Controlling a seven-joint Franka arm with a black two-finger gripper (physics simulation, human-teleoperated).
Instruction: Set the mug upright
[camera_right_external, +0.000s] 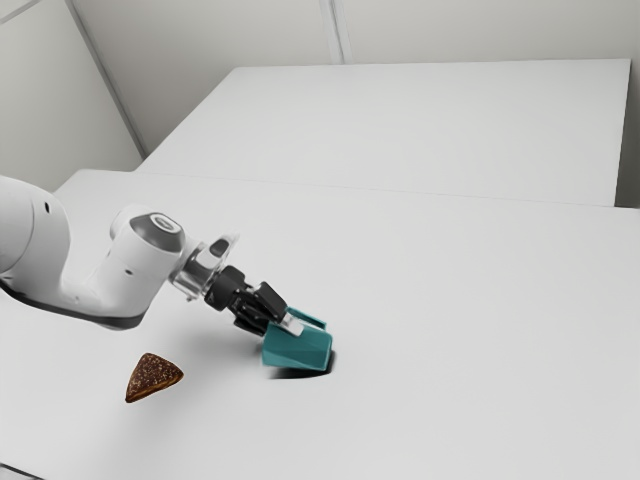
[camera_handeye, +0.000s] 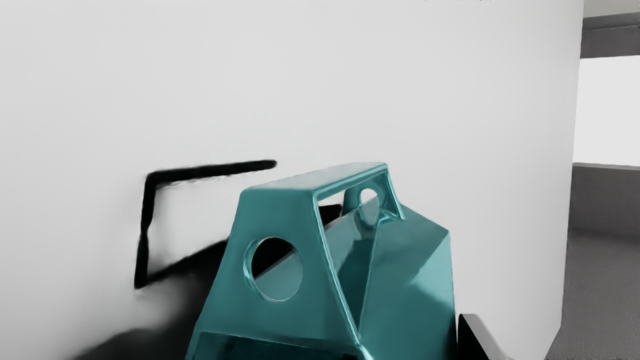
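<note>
Mug (camera_right_external: 298, 348), teal and flat-sided, lies over on the worktop (camera_right_external: 450, 320) rather than standing upright, with its handle (camera_right_external: 307, 318) raised along the upper side. Above it, at the side facing the exterior view's left, is the black tool (camera_right_external: 284, 321), reaching down at a slant so that its end meets the mug's outline. I cannot tell whether the tool is apart, together or clamped on the mug. Nor can I tell whether the mug rests fully on the worktop or is slightly lifted; a dark shadow lies beneath it, spreading a little toward the exterior view's right.

The white arm (camera_right_external: 143, 262) comes in from the exterior view's left, bends, and slopes down to the tool. Nearer the camera, and well apart from the mug toward the exterior view's left, a brown, speckled, triangular thing (camera_right_external: 154, 376) lies on the worktop.

In the wrist view the mug is close to the tool. Its handle is an angular loop with a flat top and an opening through it. The wide panel nearer the tool has a round hole, and another round hole shows farther off. Shadows of the handle and body fall across the worktop beside the mug.
</note>
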